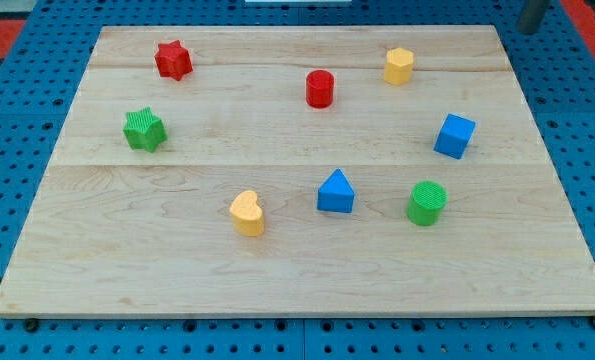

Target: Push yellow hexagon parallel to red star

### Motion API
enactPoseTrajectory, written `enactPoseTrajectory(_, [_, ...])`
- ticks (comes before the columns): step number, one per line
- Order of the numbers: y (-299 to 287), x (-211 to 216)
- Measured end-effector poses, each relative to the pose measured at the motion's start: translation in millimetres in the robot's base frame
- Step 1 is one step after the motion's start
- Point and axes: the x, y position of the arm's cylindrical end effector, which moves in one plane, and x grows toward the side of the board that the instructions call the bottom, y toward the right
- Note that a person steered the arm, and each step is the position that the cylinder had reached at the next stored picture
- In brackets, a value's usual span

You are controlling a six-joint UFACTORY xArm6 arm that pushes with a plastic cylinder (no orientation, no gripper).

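The yellow hexagon stands near the board's top edge, right of centre. The red star stands near the top edge at the view's left, at about the same height in the view as the hexagon. A red cylinder stands between them, slightly lower. The dark rod shows only at the view's top right corner, and my tip is just beyond the board's top right corner, well to the right of the yellow hexagon and touching no block.
A green star is at the left. A yellow heart, a blue triangle and a green cylinder stand in the lower middle. A blue cube is at the right. The wooden board lies on a blue pegboard.
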Motion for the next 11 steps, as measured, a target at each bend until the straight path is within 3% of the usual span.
enactPoseTrajectory(1, [-5,2])
enactPoseTrajectory(2, [-73,41])
enactPoseTrajectory(3, [-105,55])
enactPoseTrajectory(8, [-110,55])
enactPoseTrajectory(11, [-247,96])
